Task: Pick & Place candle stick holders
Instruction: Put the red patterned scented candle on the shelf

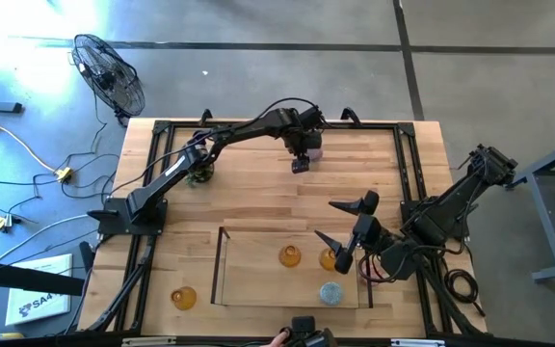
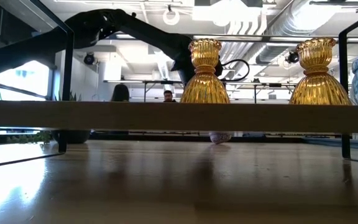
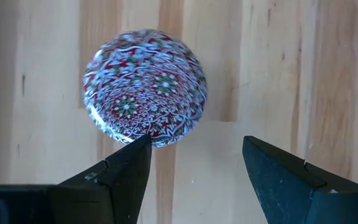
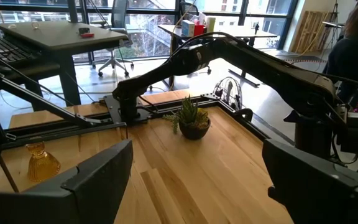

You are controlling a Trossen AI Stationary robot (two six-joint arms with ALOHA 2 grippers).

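Observation:
A low round holder (image 3: 145, 87) with a fine red, white and blue pattern stands on the wood at the table's far middle; it looks pale pink (image 1: 314, 149) from above. My left gripper (image 3: 194, 146) hangs over it, slanting down, open, with the holder just ahead of its fingertips. Two amber holders (image 1: 289, 255) (image 1: 329, 258) and a light blue one (image 1: 330, 292) stand in the tray (image 1: 222, 270). A third amber holder (image 1: 183, 297) stands outside the tray at the near left. My right gripper (image 1: 324, 220) is open above the tray's right part, holding nothing. My left gripper has one fingertip (image 3: 135, 149) showing right at the patterned holder's rim (image 3: 157, 138); I cannot tell whether it touches. The other finger stands off to the side over bare wood.
A small potted plant (image 1: 198, 173) stands at the far left of the table. A black frame (image 1: 405, 164) runs along the table's edges. A fan (image 1: 109, 72) and cables lie on the floor beyond the left side. People sit in the room behind.

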